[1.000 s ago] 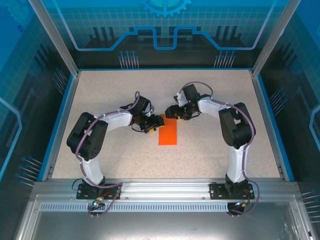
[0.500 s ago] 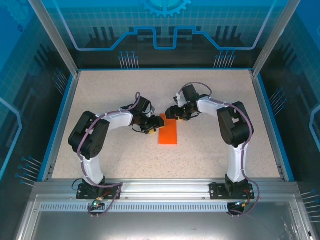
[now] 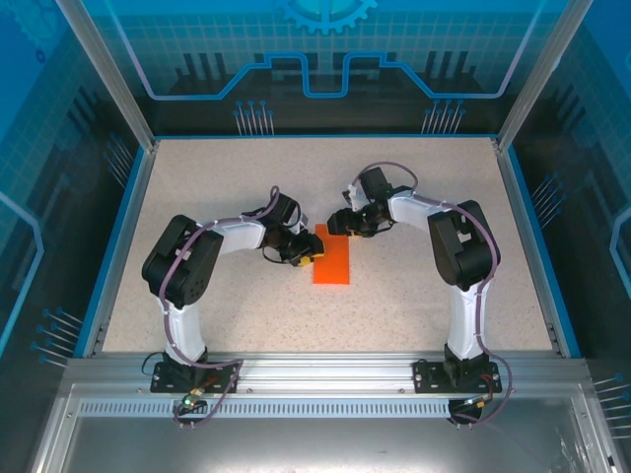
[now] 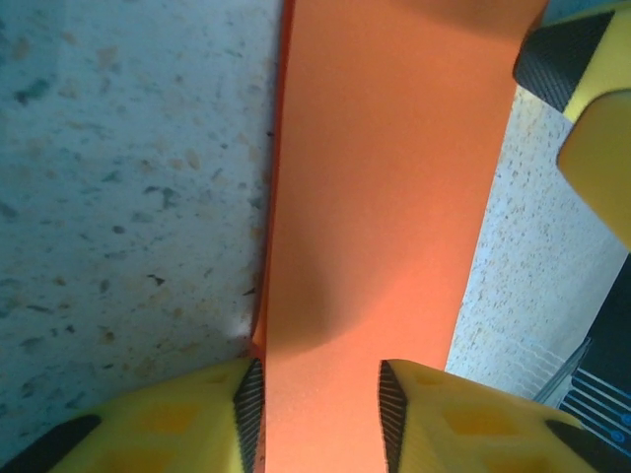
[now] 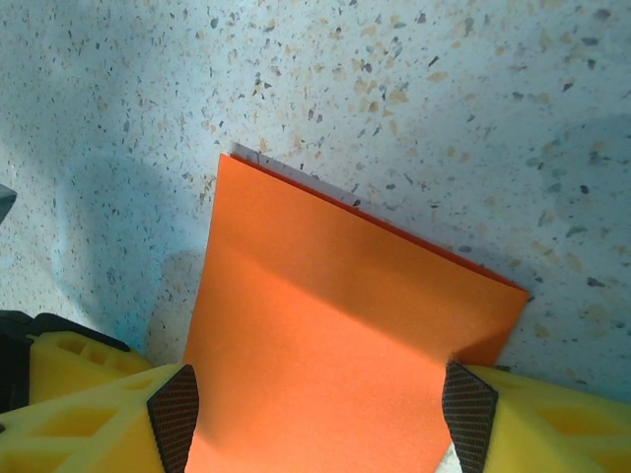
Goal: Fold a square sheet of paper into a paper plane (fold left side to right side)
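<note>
In the overhead view, the square sheet of paper (image 3: 332, 261) is seen folded into a narrow orange rectangle. It lies flat on the speckled surface (image 3: 424, 286) near the centre of the frame. The left end effector (image 3: 308, 252) is set at the paper's left edge, about halfway down. The right end effector (image 3: 340, 226) is placed at the paper's top edge.

In the left wrist view, the paper is shown as a long orange band running from top to bottom. The left end effector's jaws are held apart, so it is open. One black pad (image 4: 248, 414) is placed at the paper's left edge and the other over the sheet itself. A yellow finger (image 4: 596, 118) of the other arm is seen at the upper right.

In the right wrist view, the pads (image 5: 174, 414) are spread wide at the lower corners. The paper is laid flat between them, unpinched, and this end effector is also open.
</note>
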Controlling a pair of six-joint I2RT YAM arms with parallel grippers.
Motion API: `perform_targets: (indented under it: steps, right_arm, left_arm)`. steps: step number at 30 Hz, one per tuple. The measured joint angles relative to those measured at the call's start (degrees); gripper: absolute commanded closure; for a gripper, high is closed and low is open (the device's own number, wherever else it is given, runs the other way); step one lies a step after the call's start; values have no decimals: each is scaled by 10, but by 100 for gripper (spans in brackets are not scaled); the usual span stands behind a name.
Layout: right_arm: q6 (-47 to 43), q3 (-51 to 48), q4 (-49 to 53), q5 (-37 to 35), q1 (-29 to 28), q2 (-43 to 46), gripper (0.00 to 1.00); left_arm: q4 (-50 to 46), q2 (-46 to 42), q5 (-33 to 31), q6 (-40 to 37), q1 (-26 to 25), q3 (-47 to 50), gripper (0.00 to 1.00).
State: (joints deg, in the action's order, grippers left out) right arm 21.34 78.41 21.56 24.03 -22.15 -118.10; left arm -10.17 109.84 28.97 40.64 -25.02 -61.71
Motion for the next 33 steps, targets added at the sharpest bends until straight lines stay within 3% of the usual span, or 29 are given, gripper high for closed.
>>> perform_targets:
  steps: [9, 16, 21, 29, 33]
  right_arm:
    - [0, -3, -3, 0, 0, 0, 28]
    - [0, -33, -37, 0, 0, 20, 15]
    - [-10, -77, -57, -25, 0, 58, 16]
    - [-52, -220, -122, -50, -4, 198, 16]
    - [-89, -279, -143, -87, -48, 272, 15]
  left_arm:
    - [0, 0, 4, 0, -1, 0, 87]
    - [2, 0, 5, 0, -1, 7, 90]
    - [2, -1, 5, 2, -1, 12, 96]
    - [21, -1, 11, 30, -1, 23, 100]
    - [28, -4, 20, 41, -1, 23, 100]
